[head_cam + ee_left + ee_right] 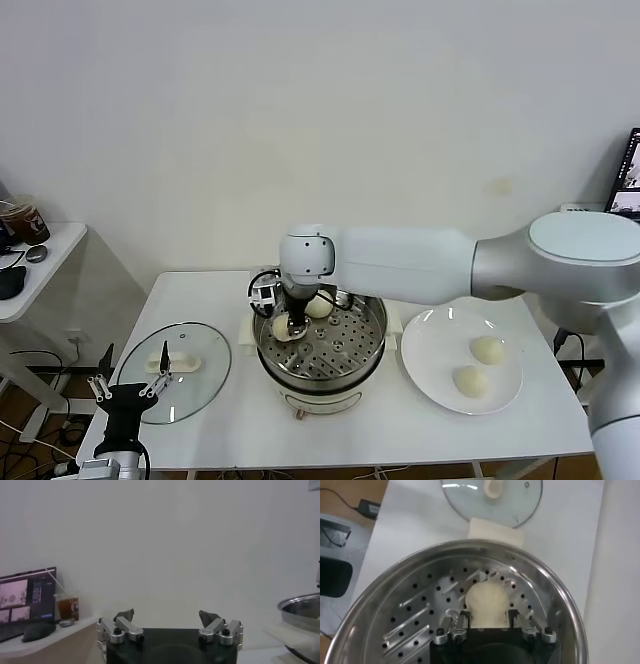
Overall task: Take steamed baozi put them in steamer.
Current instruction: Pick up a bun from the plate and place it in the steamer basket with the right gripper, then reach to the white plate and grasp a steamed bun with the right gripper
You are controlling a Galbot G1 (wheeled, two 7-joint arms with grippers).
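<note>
- Steamed baozi [487, 602] is sitting in the steamer [372, 345], right gripper [487, 625] pinching it.
- Two more are lying on the plate [425, 355] at 3 o'clock.
- Left gripper [130, 383] is hanging spread wide off the white table [210, 285], plain wall behind.

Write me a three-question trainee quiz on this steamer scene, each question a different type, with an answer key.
1. True or false: the right pincer is shut on a baozi inside the steamer.
2. How many baozi remain on the white plate?
A) one B) two C) four
3. Fill in: the glass lid lies flat on the table, on the robot's ____ side of the steamer.

Key:
1. True. The baozi sits between the fingers, over the perforated tray.
2. B: one baozi and another. A further bun is already in the steamer.
3. Left. The left pincer is open, raised near the lid's edge.
</note>
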